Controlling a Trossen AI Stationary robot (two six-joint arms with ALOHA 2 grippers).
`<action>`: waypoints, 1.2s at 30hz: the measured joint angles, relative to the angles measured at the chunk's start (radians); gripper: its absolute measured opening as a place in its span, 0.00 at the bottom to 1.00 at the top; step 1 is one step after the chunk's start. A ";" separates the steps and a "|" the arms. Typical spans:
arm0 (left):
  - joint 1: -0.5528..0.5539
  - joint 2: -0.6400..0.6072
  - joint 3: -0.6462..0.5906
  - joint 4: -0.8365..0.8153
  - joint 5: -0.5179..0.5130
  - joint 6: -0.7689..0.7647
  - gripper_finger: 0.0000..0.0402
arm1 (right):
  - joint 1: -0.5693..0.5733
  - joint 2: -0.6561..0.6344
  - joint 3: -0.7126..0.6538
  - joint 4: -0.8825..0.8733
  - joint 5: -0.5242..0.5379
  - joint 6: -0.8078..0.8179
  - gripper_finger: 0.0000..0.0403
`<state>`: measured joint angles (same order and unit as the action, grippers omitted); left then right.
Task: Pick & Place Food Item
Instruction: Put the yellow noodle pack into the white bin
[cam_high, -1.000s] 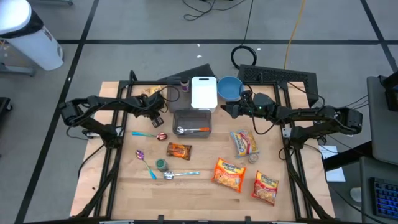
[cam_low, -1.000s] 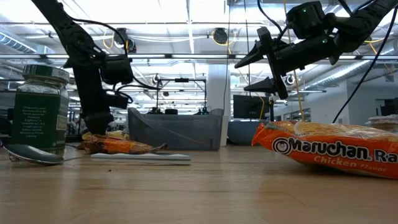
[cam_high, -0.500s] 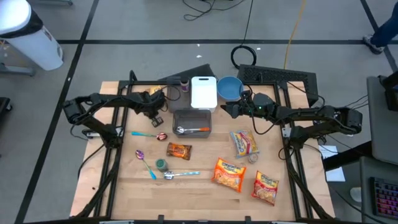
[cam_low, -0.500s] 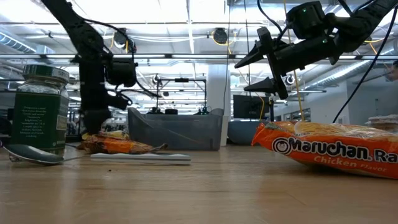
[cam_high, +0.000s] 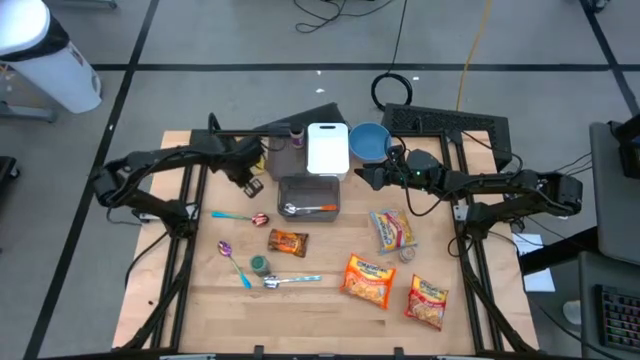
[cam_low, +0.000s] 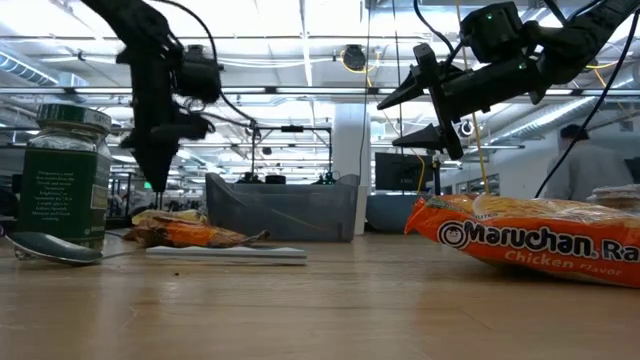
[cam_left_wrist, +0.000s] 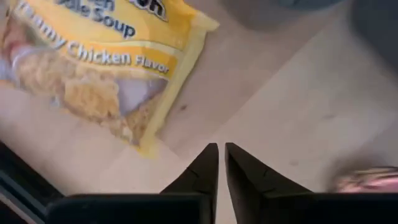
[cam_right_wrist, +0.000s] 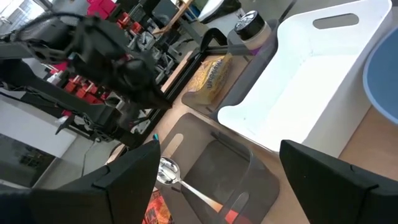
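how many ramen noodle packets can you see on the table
4: two orange ones at the front right, a pale one right of the gray bin, and a yellow one at the back left. Others may be hidden.

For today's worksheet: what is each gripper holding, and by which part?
Nothing. The left gripper is shut and empty above the table; the right gripper is open.

Light is bright and even, coming from ceiling strips (cam_low: 300, 45) that glare white along the top of the low view. Shadows on the worktop (cam_high: 320, 300) stay soft and short. The left wrist view is blurred throughout; its noodle packet (cam_left_wrist: 99, 68) reads only softly. The low view's foreground wood is out of focus.
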<state>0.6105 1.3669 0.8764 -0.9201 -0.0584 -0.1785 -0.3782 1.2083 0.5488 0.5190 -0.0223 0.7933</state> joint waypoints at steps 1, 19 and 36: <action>0.012 -0.022 0.000 0.002 0.018 -0.028 0.11 | 0.000 0.000 0.000 0.000 0.000 -0.001 0.80; 0.404 -0.200 -0.123 0.012 0.297 -0.247 0.65 | 0.000 0.000 0.000 0.000 -0.006 -0.019 0.80; 0.446 -0.201 -0.294 0.219 0.376 -0.276 0.71 | 0.000 0.000 0.000 0.000 -0.008 0.007 0.80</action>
<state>1.0564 1.1664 0.5825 -0.7015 0.3177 -0.4545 -0.3779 1.2083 0.5488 0.5190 -0.0302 0.8000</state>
